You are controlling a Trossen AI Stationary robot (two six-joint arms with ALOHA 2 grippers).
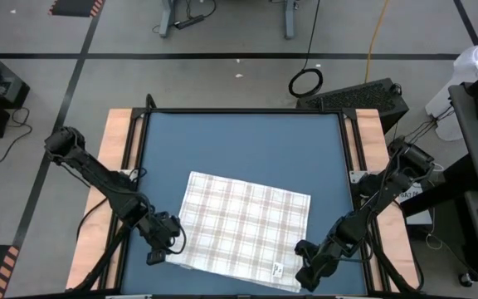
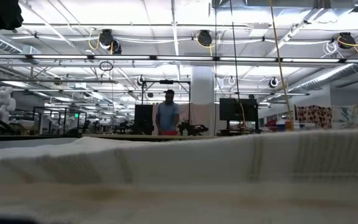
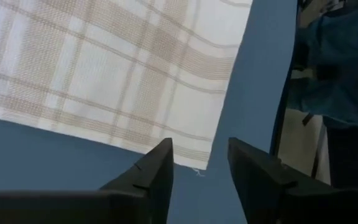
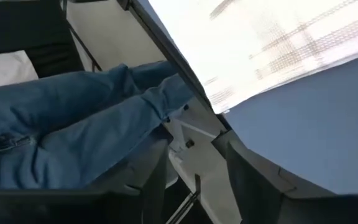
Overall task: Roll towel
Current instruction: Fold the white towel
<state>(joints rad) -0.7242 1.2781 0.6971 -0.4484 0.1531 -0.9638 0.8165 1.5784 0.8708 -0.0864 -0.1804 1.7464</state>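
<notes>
A: Any writing you can make out anywhere?

B: Nothing that can be read. The towel [image 1: 243, 228] has a small white tag [image 1: 277, 269] near its edge by the right arm, but any print on it is too small to tell.

A: And the room behind the worktop?

B: No signs or numbers are legible there either.

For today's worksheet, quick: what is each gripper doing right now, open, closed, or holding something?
Left gripper: open, empty, at the towel's near-left corner.
Right gripper: open, empty, by the towel's near-right corner.
</notes>
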